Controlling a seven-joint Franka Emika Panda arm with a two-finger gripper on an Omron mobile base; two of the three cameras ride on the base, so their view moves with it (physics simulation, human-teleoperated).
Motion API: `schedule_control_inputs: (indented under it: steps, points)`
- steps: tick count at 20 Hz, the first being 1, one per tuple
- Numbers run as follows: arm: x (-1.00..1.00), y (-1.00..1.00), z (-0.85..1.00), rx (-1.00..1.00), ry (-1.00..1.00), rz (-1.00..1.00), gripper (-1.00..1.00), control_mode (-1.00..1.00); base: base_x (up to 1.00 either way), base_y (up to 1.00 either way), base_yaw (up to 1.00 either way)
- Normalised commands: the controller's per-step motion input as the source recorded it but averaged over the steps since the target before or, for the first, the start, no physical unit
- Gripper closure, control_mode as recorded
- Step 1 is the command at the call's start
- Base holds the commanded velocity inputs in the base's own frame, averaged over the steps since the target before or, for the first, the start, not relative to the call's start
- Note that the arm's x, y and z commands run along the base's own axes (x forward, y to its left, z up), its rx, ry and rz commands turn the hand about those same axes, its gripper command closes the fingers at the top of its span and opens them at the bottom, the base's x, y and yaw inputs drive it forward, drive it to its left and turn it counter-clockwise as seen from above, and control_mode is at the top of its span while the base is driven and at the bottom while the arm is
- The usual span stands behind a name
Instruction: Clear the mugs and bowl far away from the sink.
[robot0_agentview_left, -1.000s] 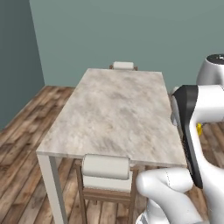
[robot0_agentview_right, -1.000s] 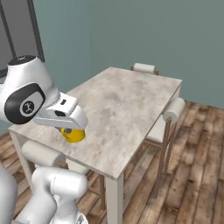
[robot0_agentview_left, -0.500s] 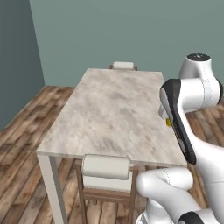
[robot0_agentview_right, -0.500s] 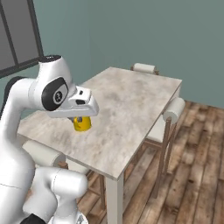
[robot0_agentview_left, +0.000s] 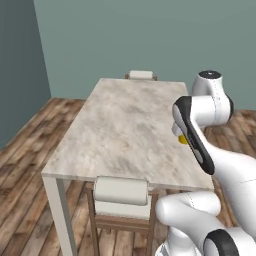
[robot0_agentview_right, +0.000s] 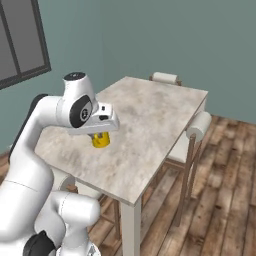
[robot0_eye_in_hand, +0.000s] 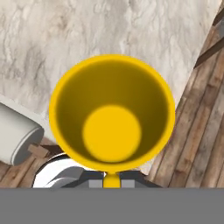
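A: Status on the yellow mug (robot0_agentview_right: 101, 140)?
B: Held under the gripper (robot0_agentview_right: 101, 134), fingers clamped on it, upright, mouth up. Hanging above the marble worktop (robot0_agentview_right: 150, 120), over the near end, close to the right edge as seen from the right base camera. Not touching the surface.
A: From the left base side?
B: Mostly hidden behind the forearm; just a yellow sliver of the mug (robot0_agentview_left: 183, 140) inside the worktop's (robot0_agentview_left: 125, 130) right edge.
A: Hand camera?
B: Looking straight down into the mug (robot0_eye_in_hand: 112, 113), round yellow bottom visible, handle stub at the lower edge by the fingers. Marble worktop (robot0_eye_in_hand: 87, 30) behind it, wood floor (robot0_eye_in_hand: 197, 131) to the right, padded chair back (robot0_eye_in_hand: 17, 133) at the left.
A: Chairs?
B: One tucked at the near end (robot0_agentview_left: 121, 195), one at the far end (robot0_agentview_left: 140, 75), another on the right side (robot0_agentview_right: 192, 135) in the right base camera. Can't tell any contact with the worktop.
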Motion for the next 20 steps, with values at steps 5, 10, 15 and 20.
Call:
schedule_control_inputs:
  steps: [5,10,15,20]
  points:
    - [0.3,0.02,-0.34,0.0,0.0,0.04,1.0,-1.0,0.0,0.0,0.0]
    - [0.18,0.06,-0.28,0.0,-0.01,0.01,1.0,-1.0,0.0,0.0,0.0]
    - [0.2,0.05,-0.34,0.0,0.0,0.0,1.0,-1.0,0.0,0.0,0.0]
    - [0.19,0.02,-0.36,0.0,0.0,0.0,1.0,-1.0,0.0,0.0,0.0]
